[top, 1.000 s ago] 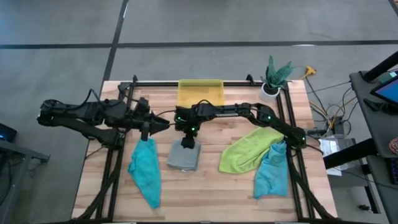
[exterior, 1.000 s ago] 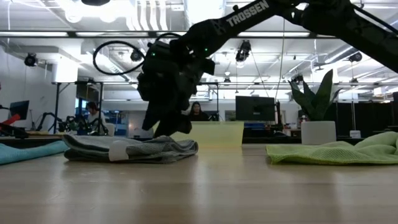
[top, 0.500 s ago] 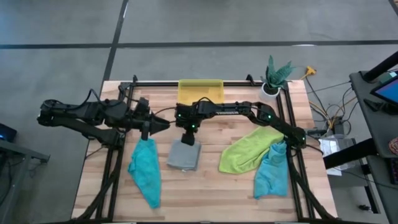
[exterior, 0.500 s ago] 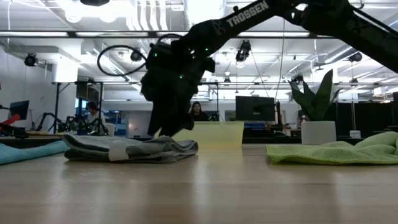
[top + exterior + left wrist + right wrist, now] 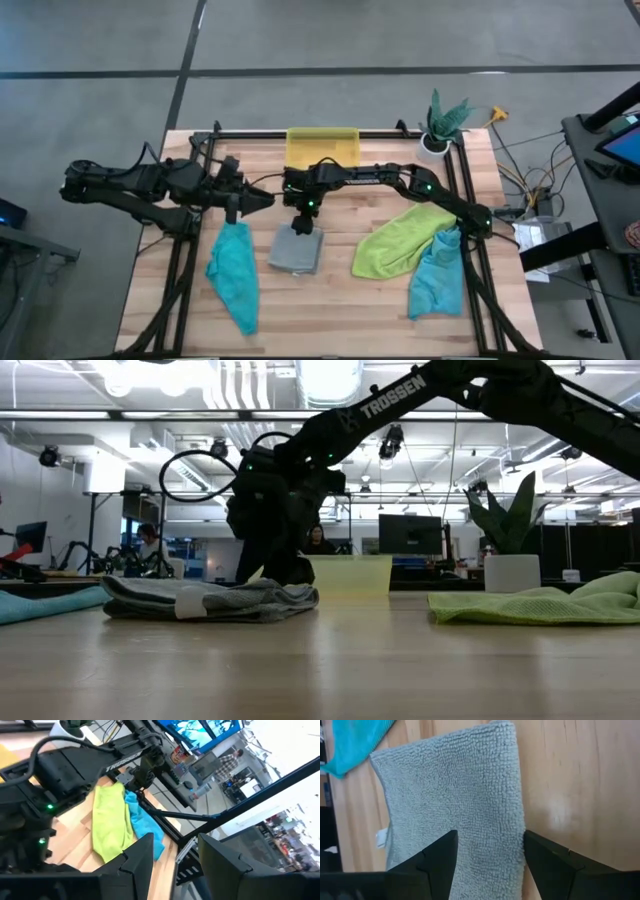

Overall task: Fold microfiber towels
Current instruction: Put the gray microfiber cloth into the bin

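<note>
The wooden table (image 5: 330, 300) carries everything, framed by black rails. The lime green towel (image 5: 400, 240) is the biggest cloth, lying rumpled toward the right side, with a teal towel (image 5: 437, 275) bunched against its right edge (the two overlap near the right arm's base). A second teal towel (image 5: 233, 272) sprawls on the left side, its top end just under the left gripper (image 5: 236, 212). Between them, at mid-table, the folded grey towel (image 5: 297, 250) lies flat, a small white tag (image 5: 189, 603) showing on its near edge in the low view. A yellow bin (image 5: 322, 148) sits at the back edge, and a potted plant (image 5: 442, 122) stands at the back right corner.

The right gripper (image 5: 490, 855) hangs just above the grey towel's back edge, fingers (image 5: 437, 855) spread apart with cloth visible between them, gripping nothing. The left gripper's fingers (image 5: 137, 860) stand apart as well, and appear empty, though whether they touch the teal towel below is hard to tell.
</note>
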